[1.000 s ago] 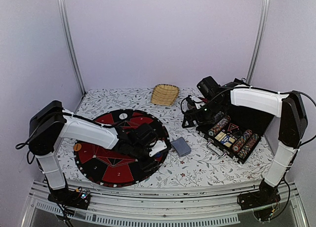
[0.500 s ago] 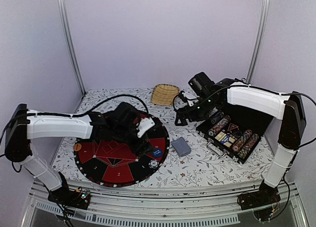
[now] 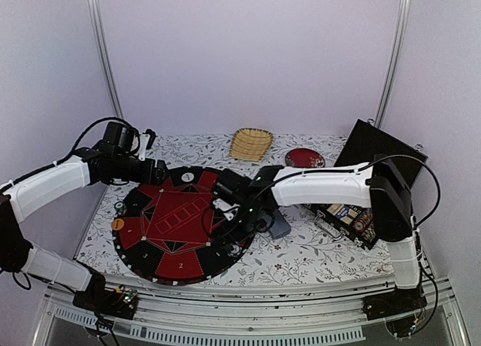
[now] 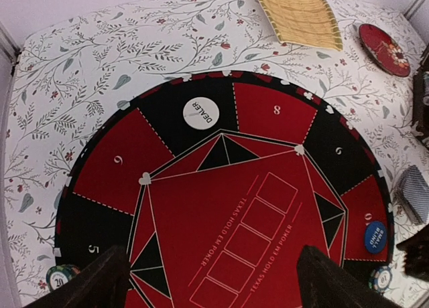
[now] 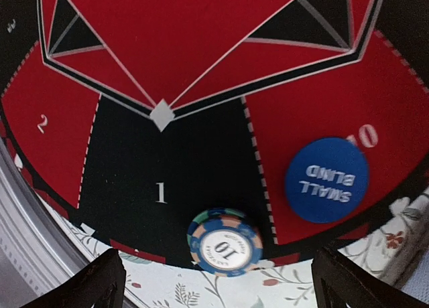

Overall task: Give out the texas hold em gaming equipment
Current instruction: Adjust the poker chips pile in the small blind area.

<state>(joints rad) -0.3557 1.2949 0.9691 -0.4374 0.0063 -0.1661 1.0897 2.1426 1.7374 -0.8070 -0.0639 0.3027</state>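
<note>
A round red-and-black poker mat (image 3: 180,222) lies on the table. On it are a white dealer button (image 4: 199,112), a blue small-blind button (image 5: 326,179) and a stack of blue striped "10" chips (image 5: 224,242) at the near right rim by seat 1. Another chip stack (image 4: 59,276) and an orange button (image 3: 118,223) sit at the left rim. A blue-grey card deck (image 4: 412,194) lies right of the mat. My left gripper (image 4: 214,288) is open and empty above the mat's back left. My right gripper (image 5: 224,284) is open, hovering over the "10" chips.
An open black case (image 3: 353,214) with rows of chips stands at the right, its lid up. A straw basket (image 3: 250,144) and a dark-red plate (image 3: 304,158) are at the back. The tablecloth is floral.
My left arm has pulled back from the mat's near right to its back left. My right arm has swung from the case over to the mat's near right rim, above the chips.
</note>
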